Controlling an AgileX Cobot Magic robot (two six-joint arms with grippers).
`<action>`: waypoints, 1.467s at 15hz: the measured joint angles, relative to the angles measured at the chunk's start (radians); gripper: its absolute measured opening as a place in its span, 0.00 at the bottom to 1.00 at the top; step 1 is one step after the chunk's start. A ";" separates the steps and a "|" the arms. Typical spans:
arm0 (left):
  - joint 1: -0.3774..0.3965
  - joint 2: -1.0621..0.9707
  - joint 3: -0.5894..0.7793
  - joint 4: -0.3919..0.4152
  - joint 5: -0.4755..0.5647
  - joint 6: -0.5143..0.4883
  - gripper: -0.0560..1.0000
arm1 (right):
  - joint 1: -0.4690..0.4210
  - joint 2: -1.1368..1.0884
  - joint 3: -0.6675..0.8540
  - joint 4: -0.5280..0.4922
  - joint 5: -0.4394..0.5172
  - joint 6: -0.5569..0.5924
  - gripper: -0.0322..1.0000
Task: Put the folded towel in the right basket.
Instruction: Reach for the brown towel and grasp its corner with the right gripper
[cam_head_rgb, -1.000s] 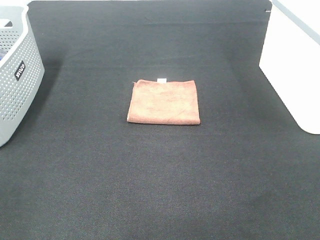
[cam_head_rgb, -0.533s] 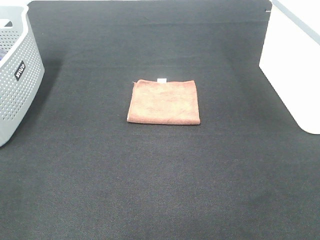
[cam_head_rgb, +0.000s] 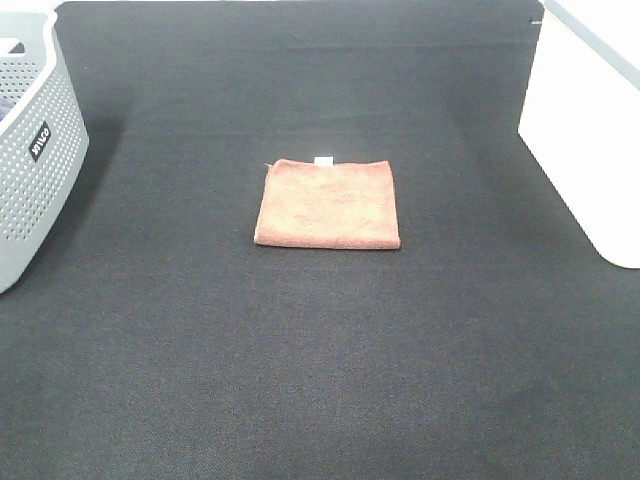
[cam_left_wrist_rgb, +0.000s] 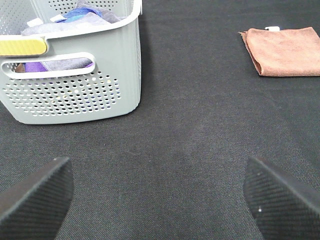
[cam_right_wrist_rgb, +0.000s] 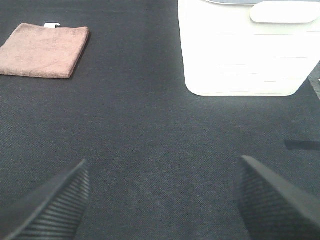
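Note:
A folded brown towel (cam_head_rgb: 328, 204) with a small white tag lies flat in the middle of the black table. It also shows in the left wrist view (cam_left_wrist_rgb: 282, 51) and the right wrist view (cam_right_wrist_rgb: 44, 50). The right basket (cam_head_rgb: 585, 130) is white and stands at the table's right edge; the right wrist view shows its side (cam_right_wrist_rgb: 247, 50). Neither gripper shows in the exterior high view. My left gripper (cam_left_wrist_rgb: 162, 197) is open and empty, well short of the towel. My right gripper (cam_right_wrist_rgb: 162, 195) is open and empty, between towel and white basket.
A grey perforated basket (cam_head_rgb: 30, 150) stands at the left edge. In the left wrist view (cam_left_wrist_rgb: 75, 75) it holds several cloths in blue, purple and grey. The table is covered with black cloth (cam_head_rgb: 320, 350).

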 joint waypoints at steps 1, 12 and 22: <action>0.000 0.000 0.000 0.000 0.000 0.000 0.88 | 0.000 0.000 0.000 0.000 0.000 0.001 0.76; 0.000 0.000 0.000 0.000 0.000 0.000 0.88 | 0.000 0.812 -0.224 0.241 -0.389 -0.113 0.75; 0.000 0.000 0.000 0.000 0.000 0.000 0.88 | 0.096 1.468 -0.676 0.410 -0.350 -0.214 0.75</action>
